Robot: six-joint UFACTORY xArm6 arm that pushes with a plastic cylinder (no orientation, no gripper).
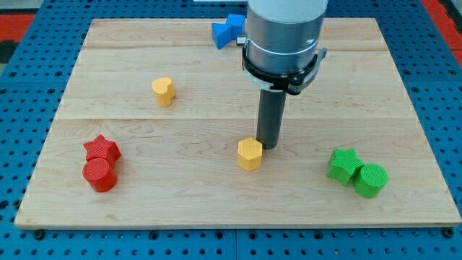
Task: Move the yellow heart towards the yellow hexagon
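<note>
The yellow heart lies on the wooden board at the view's upper left. The yellow hexagon sits near the board's middle, toward the view's bottom. My tip is the lower end of the dark rod; it stands just to the right of the yellow hexagon, close to or touching its upper right edge. The heart is far from my tip, up and to the view's left.
A red star and a red cylinder touch at the lower left. A green star and a green cylinder touch at the lower right. A blue block lies at the top edge, partly behind the arm. The board rests on a blue pegboard.
</note>
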